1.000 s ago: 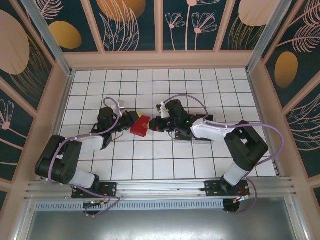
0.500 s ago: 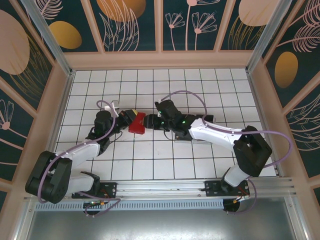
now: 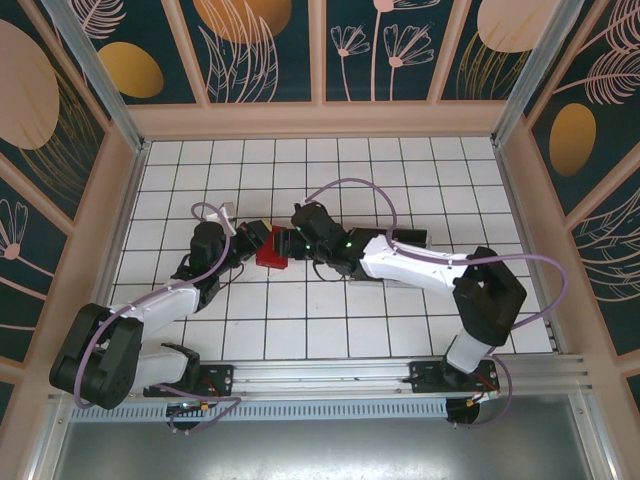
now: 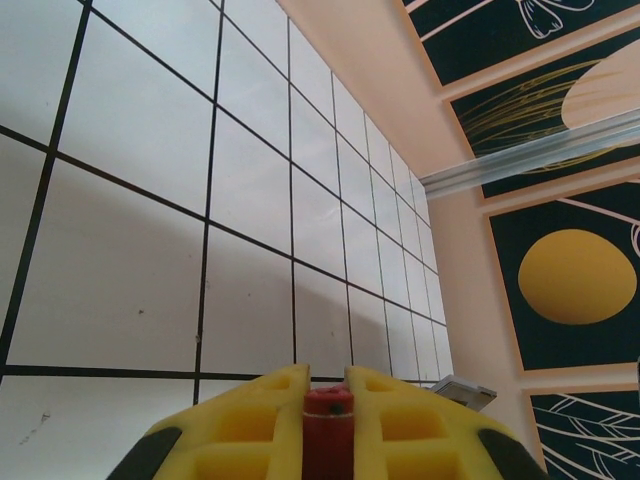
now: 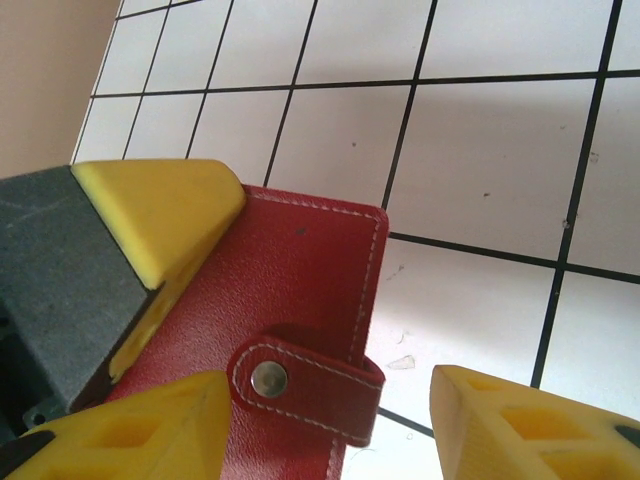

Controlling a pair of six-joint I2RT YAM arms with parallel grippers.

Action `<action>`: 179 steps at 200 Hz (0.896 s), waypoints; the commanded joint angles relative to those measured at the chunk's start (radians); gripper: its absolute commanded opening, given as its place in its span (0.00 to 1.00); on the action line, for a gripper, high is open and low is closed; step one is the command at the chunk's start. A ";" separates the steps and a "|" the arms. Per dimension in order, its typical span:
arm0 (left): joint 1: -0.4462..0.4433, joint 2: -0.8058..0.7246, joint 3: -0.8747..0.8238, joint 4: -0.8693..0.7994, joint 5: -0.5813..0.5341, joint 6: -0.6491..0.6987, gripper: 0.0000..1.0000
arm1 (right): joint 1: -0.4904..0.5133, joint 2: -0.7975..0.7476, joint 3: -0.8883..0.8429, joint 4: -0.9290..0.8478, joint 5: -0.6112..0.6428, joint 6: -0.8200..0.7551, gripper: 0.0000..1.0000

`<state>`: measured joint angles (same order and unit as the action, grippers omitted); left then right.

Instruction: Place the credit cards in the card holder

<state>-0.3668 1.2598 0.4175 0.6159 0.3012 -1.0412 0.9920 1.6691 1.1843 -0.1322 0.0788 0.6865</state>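
Top external view showed the red card holder (image 3: pixel 270 253) a little left of the middle of the white tiled counter (image 3: pixel 300 330), caught between the two arms. The left gripper (image 3: pixel 257 240) reached it from the left and the right gripper (image 3: pixel 288 243) met it from the right, so the two heads stood just beside each other over the same tile. Whether the card holder touched the counter could not be told from above.

Left wrist view showed the left gripper (image 4: pixel 326 392) closed narrowly on a thin red edge of the card holder (image 4: pixel 328 440), with its yellow fingers (image 4: pixel 250 420) pressed on either side of that edge. Beyond it the tiled counter (image 4: pixel 250 200) ran off to the far wall.

Right wrist view showed the card holder (image 5: pixel 290 290) closed, its stitched strap (image 5: pixel 320 385) folded over the edge and fastened with a metal snap (image 5: pixel 268 377). One yellow finger of the left gripper (image 5: pixel 160 210) lay flat against its upper left corner. The right gripper (image 5: pixel 330 425) stood wide, its two yellow fingers (image 5: pixel 530 425) apart with the strap between them; the left one overlapped the red cover, the right one stood clear over bare tile. No grip by the right gripper could be seen.
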 commanded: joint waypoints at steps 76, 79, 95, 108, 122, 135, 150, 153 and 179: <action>-0.006 -0.016 0.029 -0.009 -0.016 0.013 0.00 | 0.025 0.093 0.076 -0.021 0.027 -0.020 0.52; -0.006 -0.017 0.028 -0.010 -0.016 0.014 0.00 | 0.025 0.094 0.077 -0.023 0.029 -0.021 0.51; -0.006 -0.017 0.030 -0.014 -0.022 0.014 0.00 | 0.025 0.099 0.081 -0.036 0.038 -0.022 0.42; -0.006 -0.019 0.031 -0.021 -0.029 0.014 0.00 | 0.026 0.099 0.081 -0.044 0.049 -0.025 0.29; -0.006 -0.019 0.029 -0.024 -0.034 0.015 0.00 | 0.025 0.093 0.080 -0.051 0.053 -0.031 0.14; -0.006 -0.017 0.027 -0.026 -0.038 0.017 0.00 | 0.025 0.085 0.073 -0.053 0.053 -0.036 0.02; -0.006 -0.016 0.022 -0.027 -0.041 0.016 0.00 | 0.021 0.066 0.055 -0.053 0.053 -0.041 0.00; -0.006 -0.016 0.021 -0.027 -0.043 0.016 0.00 | 0.020 0.060 0.049 -0.054 0.055 -0.041 0.00; -0.006 -0.015 0.001 -0.022 -0.046 0.019 0.00 | -0.002 -0.010 -0.033 -0.030 0.055 -0.026 0.00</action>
<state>-0.3668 1.2594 0.4187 0.5713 0.2703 -1.0405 1.0084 1.7374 1.2186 -0.1547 0.1085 0.6567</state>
